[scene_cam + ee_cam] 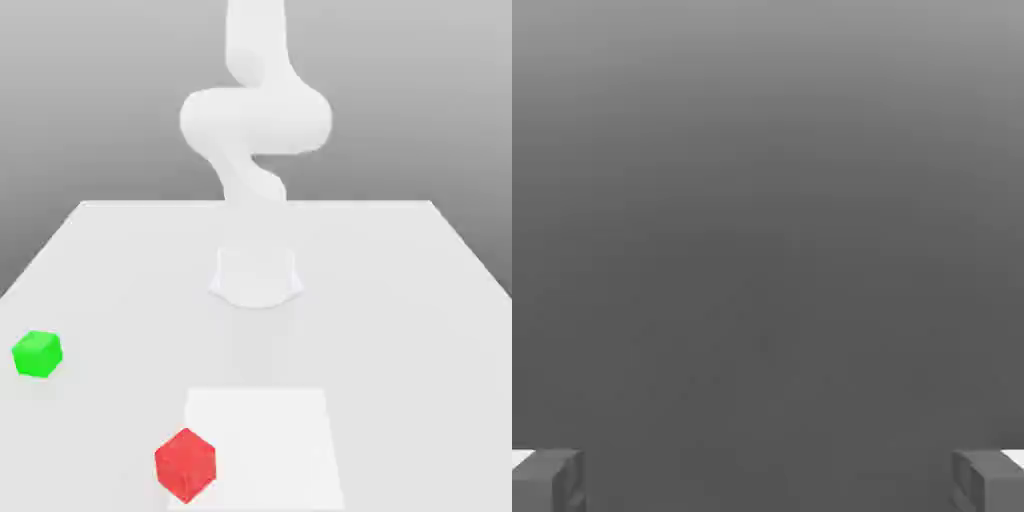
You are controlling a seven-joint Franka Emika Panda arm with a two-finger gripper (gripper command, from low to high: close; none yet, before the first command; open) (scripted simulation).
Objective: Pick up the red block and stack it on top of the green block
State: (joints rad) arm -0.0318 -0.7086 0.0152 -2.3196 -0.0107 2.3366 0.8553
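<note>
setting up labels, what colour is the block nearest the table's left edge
Bright green, clearest in the exterior view.

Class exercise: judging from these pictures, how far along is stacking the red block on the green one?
Done: nothing yet. The red block and green block sit apart on the table, the green one further to the exterior view's left. In hand: the gripper is open and empty. Left: grasp the red block, lift it, set it on the green.

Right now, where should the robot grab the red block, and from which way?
From straight above, I think. The red block sits flat on the table with nothing touching it. It is turned corner-forward, so the open gripper should probably twist to press two opposite flat sides, around their middle, not the corners.
</note>
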